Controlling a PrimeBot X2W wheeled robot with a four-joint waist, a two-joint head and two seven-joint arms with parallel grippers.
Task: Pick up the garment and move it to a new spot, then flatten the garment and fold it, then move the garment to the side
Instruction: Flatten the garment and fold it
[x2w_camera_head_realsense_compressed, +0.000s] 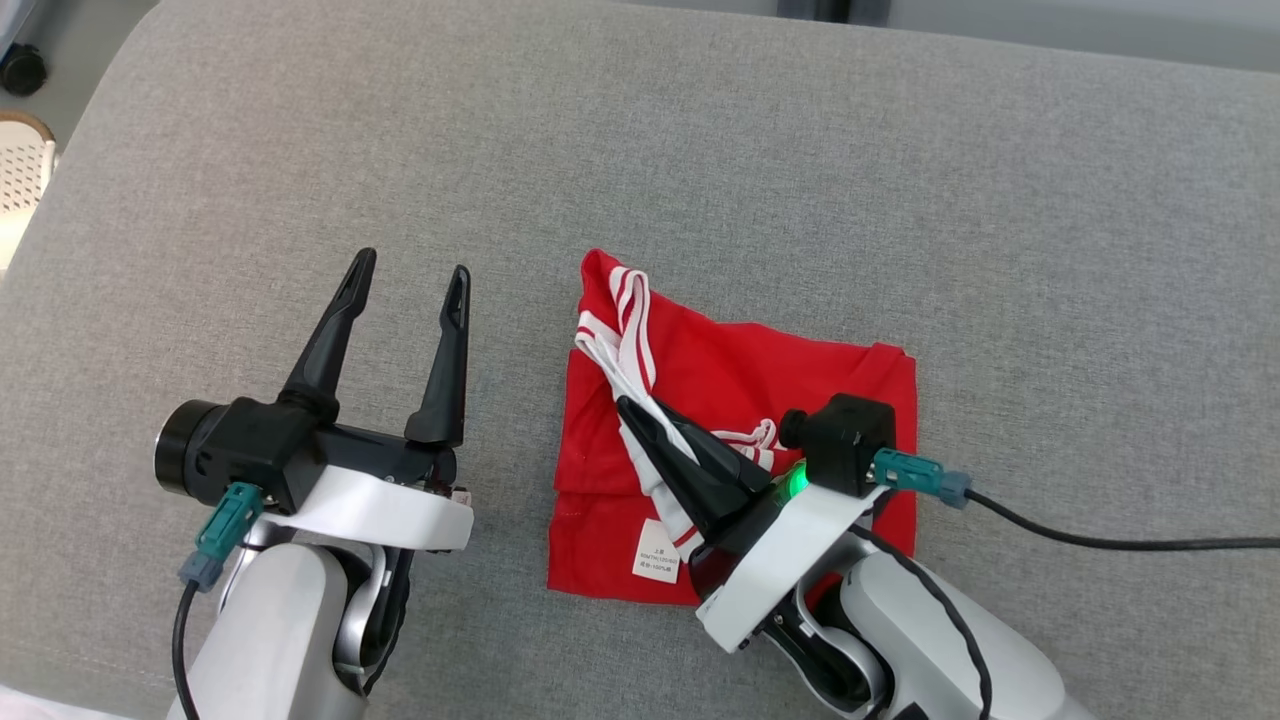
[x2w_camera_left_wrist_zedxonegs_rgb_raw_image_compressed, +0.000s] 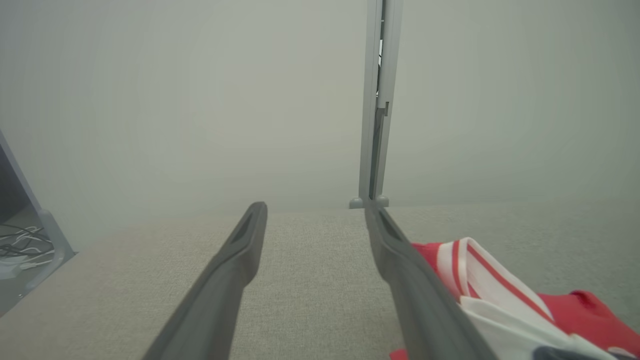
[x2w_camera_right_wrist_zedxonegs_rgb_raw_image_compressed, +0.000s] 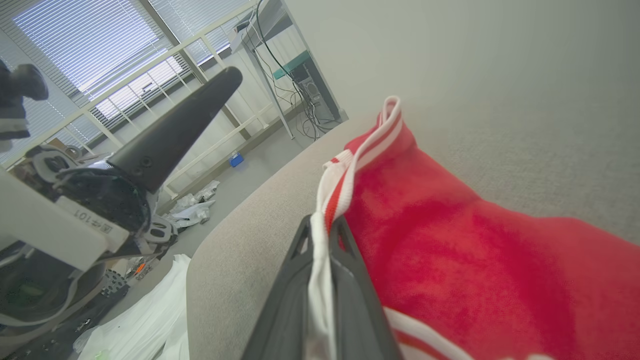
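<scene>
The garment (x2w_camera_head_realsense_compressed: 760, 370) is lying folded into a rough square on the grey bench (x2w_camera_head_realsense_compressed: 900, 150), right of centre in the head view. It is red with white striped trim. The right tool (x2w_camera_head_realsense_compressed: 630, 405) is reaching in from the lower right and slanting up and left across the cloth. Its fingers are pressing together and pinching a band of the white trim. In the right wrist view the band is running down between the two fingers (x2w_camera_right_wrist_zedxonegs_rgb_raw_image_compressed: 345, 280). The left tool (x2w_camera_head_realsense_compressed: 412, 265) is pointing away from the robot, to the left of the garment and apart from it, with its fingers spread wide and gripping nothing. A white tag (x2w_camera_head_realsense_compressed: 655, 550) is showing near the garment's front edge, but its print is too small to read. A sticker (x2w_camera_right_wrist_zedxonegs_rgb_raw_image_compressed: 90, 217) on the left wrist is reading "101" upside down in the right wrist view. The right arm is covering the garment's near right corner. In the left wrist view one finger (x2w_camera_left_wrist_zedxonegs_rgb_raw_image_compressed: 425, 300) is cutting off the garment's near side, and the background is looking hazy.
</scene>
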